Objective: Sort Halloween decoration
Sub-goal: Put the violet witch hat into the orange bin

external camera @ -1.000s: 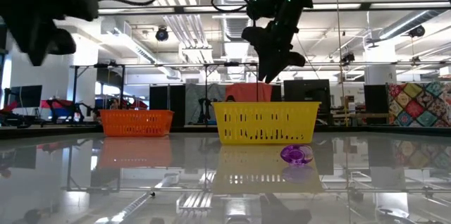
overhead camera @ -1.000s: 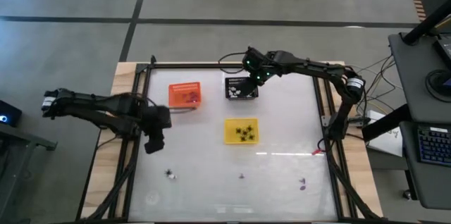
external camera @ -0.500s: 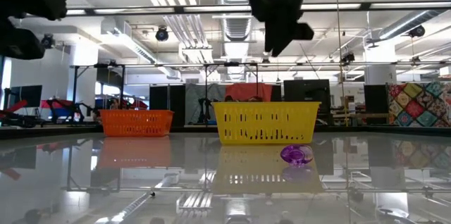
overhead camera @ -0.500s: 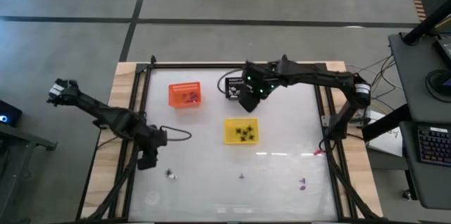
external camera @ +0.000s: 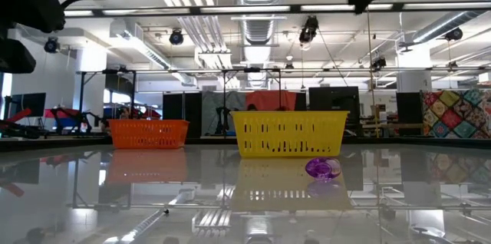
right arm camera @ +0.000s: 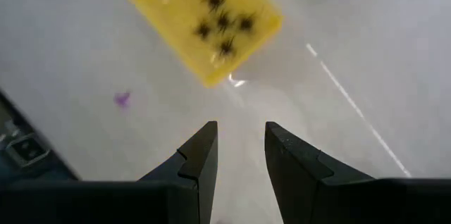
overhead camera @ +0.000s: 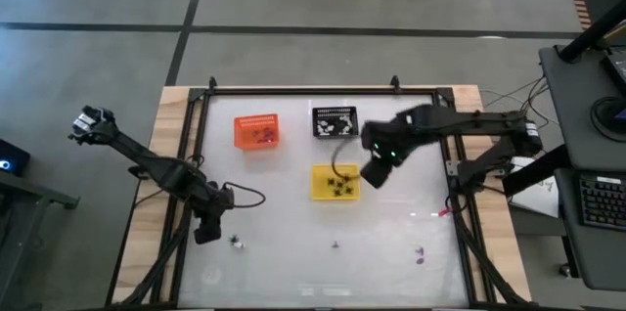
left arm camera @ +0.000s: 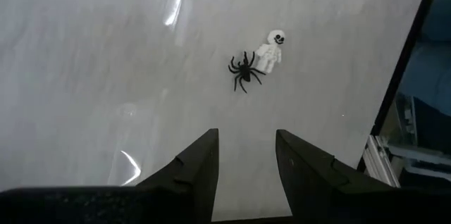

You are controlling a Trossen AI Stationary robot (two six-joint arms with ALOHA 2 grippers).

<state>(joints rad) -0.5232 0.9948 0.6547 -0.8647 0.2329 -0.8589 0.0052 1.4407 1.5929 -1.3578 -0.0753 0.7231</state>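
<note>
Above the yellow basket's [overhead camera: 335, 182] edge, my right gripper [overhead camera: 373, 173] has left the black basket [overhead camera: 335, 121], jaws spread, empty. Left gripper [overhead camera: 206, 232], spread, has descended toward the spider [left arm camera: 244, 72] and white skeleton [left arm camera: 270, 48]: next pick.

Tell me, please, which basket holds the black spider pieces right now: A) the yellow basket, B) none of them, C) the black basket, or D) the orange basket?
A: in the high view, several black spiders lie inside the yellow basket, and the right wrist view shows the same cluster in it; one more spider lies loose on the table beside a white skeleton piece.
</note>
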